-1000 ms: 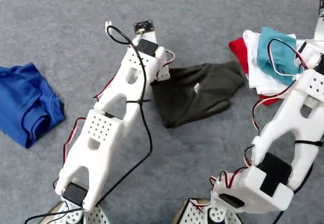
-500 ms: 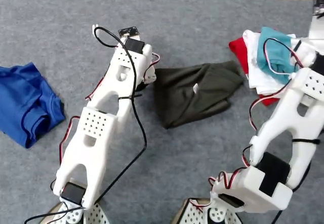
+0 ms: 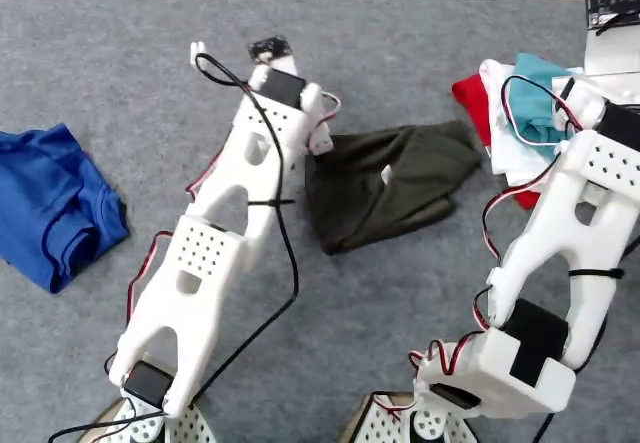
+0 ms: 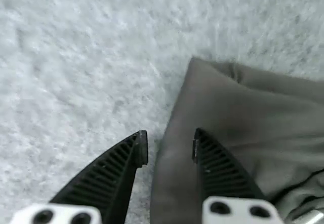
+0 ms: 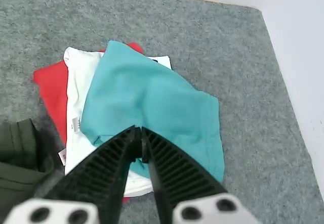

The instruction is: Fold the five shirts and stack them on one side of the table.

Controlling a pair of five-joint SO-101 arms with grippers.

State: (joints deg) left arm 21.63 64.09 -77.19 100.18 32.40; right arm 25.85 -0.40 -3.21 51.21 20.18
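While three shirts, red shirt (image 5: 49,87), white shirt (image 5: 75,118) and teal shirt (image 5: 152,102), already lie stacked by the right edge of the surface (image 3: 420,53), the job looks a little past halfway. The olive shirt (image 3: 390,188) lies mid-surface, only partly folded, and the blue shirt (image 3: 55,208) sits bunched at the left edge, seemingly yet to be done. The left jaws stand partly open astride the olive shirt's left edge, one over cloth and one over bare surface, gripping nothing. The right jaws hang above the teal shirt, pressed together and empty. Bare surface lies between blue and olive and along the far edge. The stack sits near the right edge, leaving little margin there.
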